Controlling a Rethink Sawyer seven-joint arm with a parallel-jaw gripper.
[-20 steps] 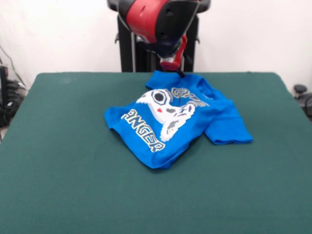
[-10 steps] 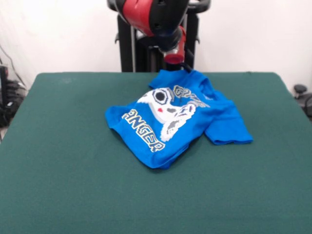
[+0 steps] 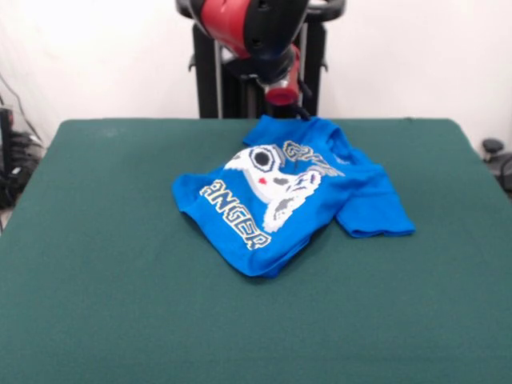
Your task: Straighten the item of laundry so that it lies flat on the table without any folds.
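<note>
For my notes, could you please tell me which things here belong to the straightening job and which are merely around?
Job:
- blue T-shirt, crumpled, print folded
- green table
- claw at the shirt's far edge

Around:
- cables past one table edge
- dark object past the other

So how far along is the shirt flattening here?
Little looks done: the blue T-shirt lies crumpled on the green table, its print creased and the lettering partly folded under. In hand: the claw sits at the shirt's far edge; its grip is unclear. Left: spreading the body and sleeves flat.
</note>
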